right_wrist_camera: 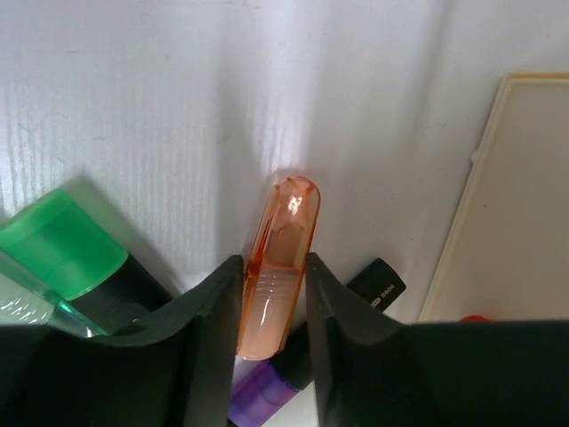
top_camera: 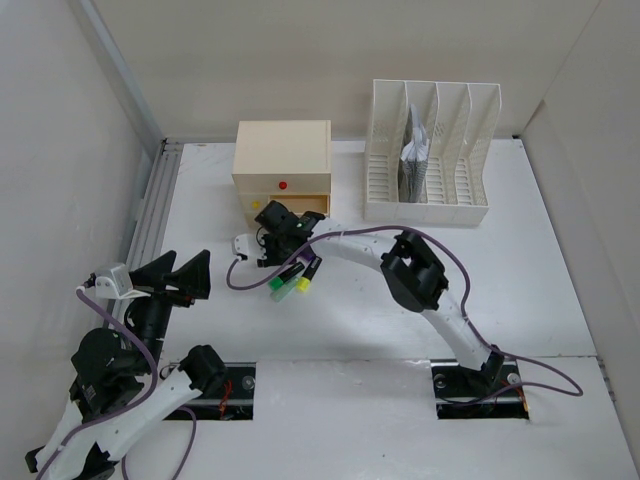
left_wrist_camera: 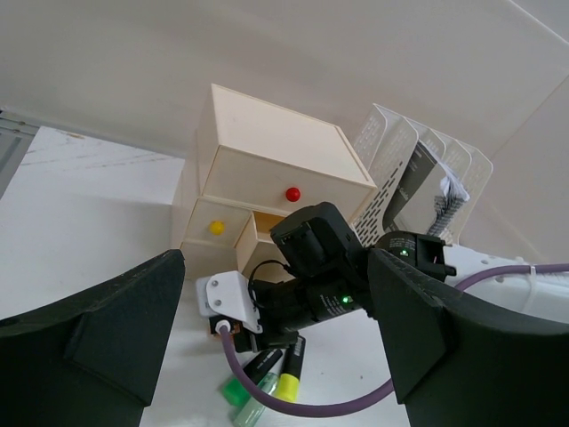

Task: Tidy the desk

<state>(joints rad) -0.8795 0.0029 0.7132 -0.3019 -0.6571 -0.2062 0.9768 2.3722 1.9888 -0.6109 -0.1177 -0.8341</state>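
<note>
Over the flat white matte desk (top_camera: 540, 280) underlying both arms, the left gripper (top_camera: 175, 275) is held open by the near-left corner, and the translucent orange plastic highlighter (right_wrist_camera: 283, 240), clamped mid-desk by the right gripper (right_wrist_camera: 274, 267) on its slick cap, could be lost if lifted.

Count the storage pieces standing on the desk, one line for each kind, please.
Drawer box: 1
File rack: 1
Total on the desk: 2

We are looking at plain white walls (top_camera: 300, 60) standing along the far, left and right edges of the surface (top_camera: 560, 290); a grey rail (top_camera: 150, 215) is running along its left edge.
</note>
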